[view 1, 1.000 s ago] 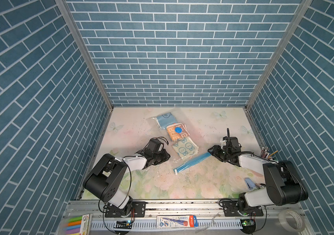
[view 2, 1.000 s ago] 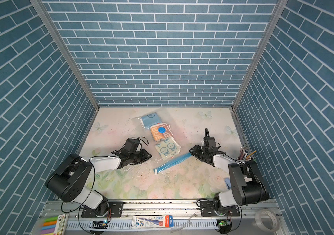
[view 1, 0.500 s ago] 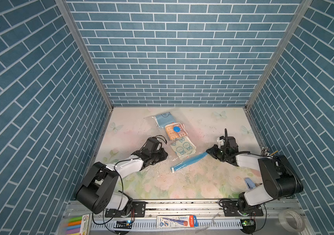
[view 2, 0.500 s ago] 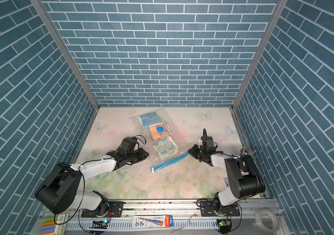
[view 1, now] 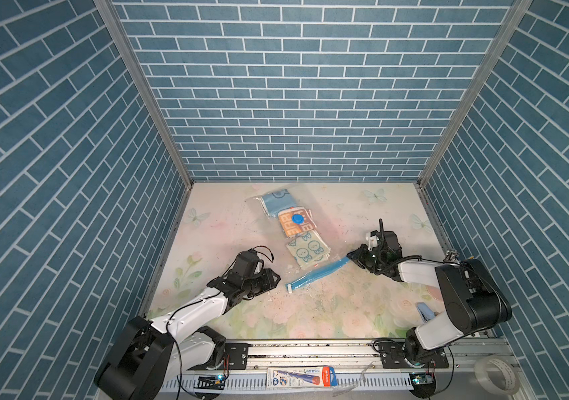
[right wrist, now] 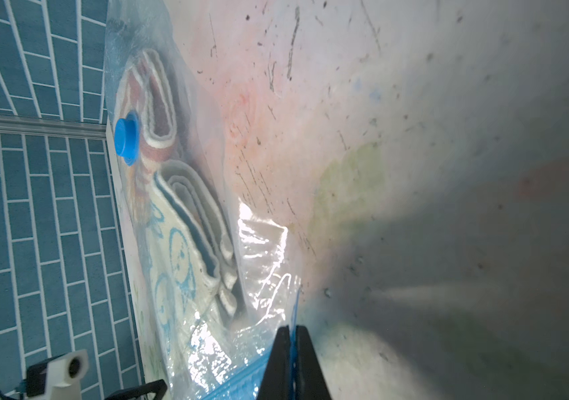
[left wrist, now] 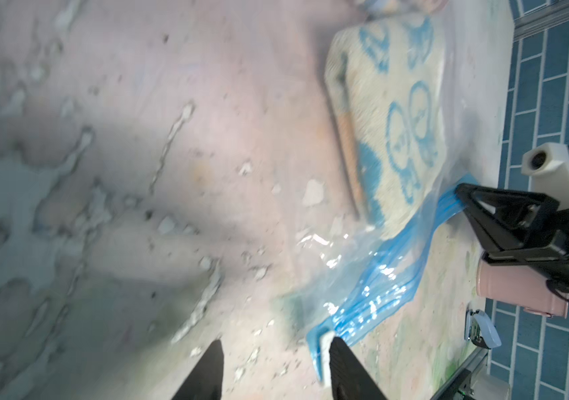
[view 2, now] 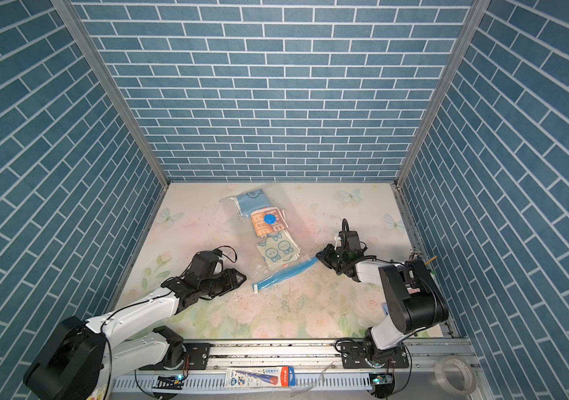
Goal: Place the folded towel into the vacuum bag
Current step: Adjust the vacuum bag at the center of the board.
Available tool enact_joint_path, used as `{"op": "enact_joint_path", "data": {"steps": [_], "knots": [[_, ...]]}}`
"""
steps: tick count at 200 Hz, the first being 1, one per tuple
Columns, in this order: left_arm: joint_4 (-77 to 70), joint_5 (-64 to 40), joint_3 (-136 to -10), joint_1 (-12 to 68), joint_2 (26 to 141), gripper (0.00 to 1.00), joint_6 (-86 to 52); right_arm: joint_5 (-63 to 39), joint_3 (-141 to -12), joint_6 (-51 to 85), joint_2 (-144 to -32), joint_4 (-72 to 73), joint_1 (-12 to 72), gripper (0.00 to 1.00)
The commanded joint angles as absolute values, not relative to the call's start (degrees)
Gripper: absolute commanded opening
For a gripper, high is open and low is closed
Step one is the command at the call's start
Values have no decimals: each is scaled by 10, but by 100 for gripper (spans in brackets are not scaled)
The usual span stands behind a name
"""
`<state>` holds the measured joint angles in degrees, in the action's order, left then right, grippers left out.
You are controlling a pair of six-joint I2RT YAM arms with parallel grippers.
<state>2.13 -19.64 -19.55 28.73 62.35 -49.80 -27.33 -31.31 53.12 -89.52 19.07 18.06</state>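
The clear vacuum bag (view 1: 326, 225) lies on the floral table, its blue valve cap (view 1: 297, 218) on top. The folded towel (view 1: 307, 250), cream with blue faces, lies inside near the mouth, behind it an orange towel (view 1: 290, 228) and a blue towel (view 1: 277, 202). My right gripper (right wrist: 291, 329) is shut on one end of the blue zip strip (view 1: 317, 275), as both top views show (view 2: 319, 257). My left gripper (left wrist: 276, 346) is open at the strip's other end (view 2: 241, 277). The strip's white end piece (left wrist: 324, 346) lies against the inside of one finger.
A pink cup (left wrist: 518, 294) and a small blue-and-white object (view 1: 425, 311) stand by the right arm's base. On the front rail lie a pen package (view 1: 302, 377) and a tape roll (view 1: 494, 375). Brick-patterned walls enclose three sides.
My right gripper has shut on the zip strip's end. My left gripper has opened, and that arm has drawn back toward the front rail, its gripper now near the strip's other end. The strip has shifted slightly left.
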Motion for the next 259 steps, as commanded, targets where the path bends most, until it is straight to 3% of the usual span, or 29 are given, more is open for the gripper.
{"op": "enact_joint_path", "data": {"steps": [1, 44, 112, 216, 259], "knots": [[-10, -220, -175, 285, 610, 50, -529, -287, -308, 564, -900, 213, 194, 6], [-151, -250, -149, 284, 660, 48, -578, -275, -305, 570, -896, 212, 214, 6], [-360, -259, -114, 284, 761, 35, -651, -268, -307, 572, -898, 212, 227, 6], [-202, -192, -148, 284, 641, 26, -590, -262, -324, 547, -909, 179, 226, 6], [-235, -211, -156, 284, 685, 10, -597, -262, -332, 544, -906, 171, 226, 6]]}}
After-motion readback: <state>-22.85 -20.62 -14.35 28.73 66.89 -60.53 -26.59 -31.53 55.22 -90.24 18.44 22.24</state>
